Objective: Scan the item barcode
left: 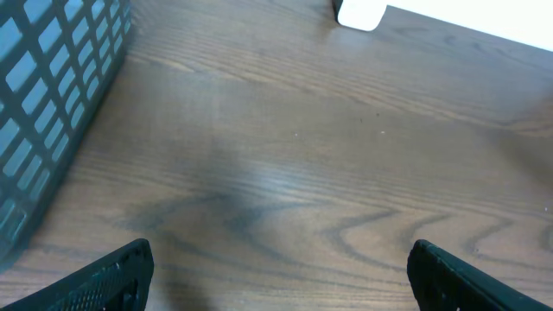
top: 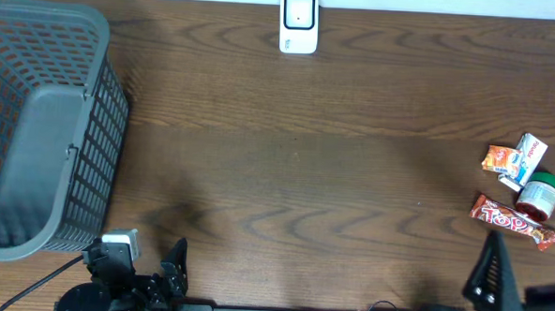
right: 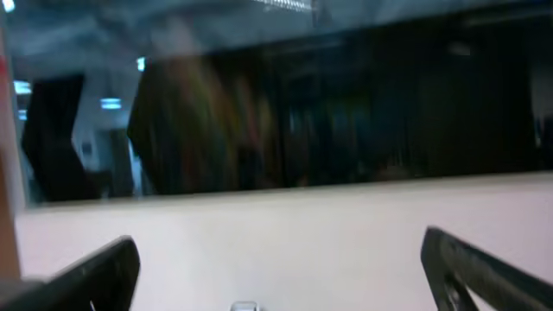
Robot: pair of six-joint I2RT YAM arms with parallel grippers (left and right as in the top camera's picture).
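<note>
Tools two, left tool (left: 276,281) and right tool (right: 278,275) both apart, empty; one basket (top: 37,117), one scanner (top: 298,23), one candy bar (top: 516,223).

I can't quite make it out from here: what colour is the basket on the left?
The basket is grey, with gridded walls; clearest in the overhead view.
</note>
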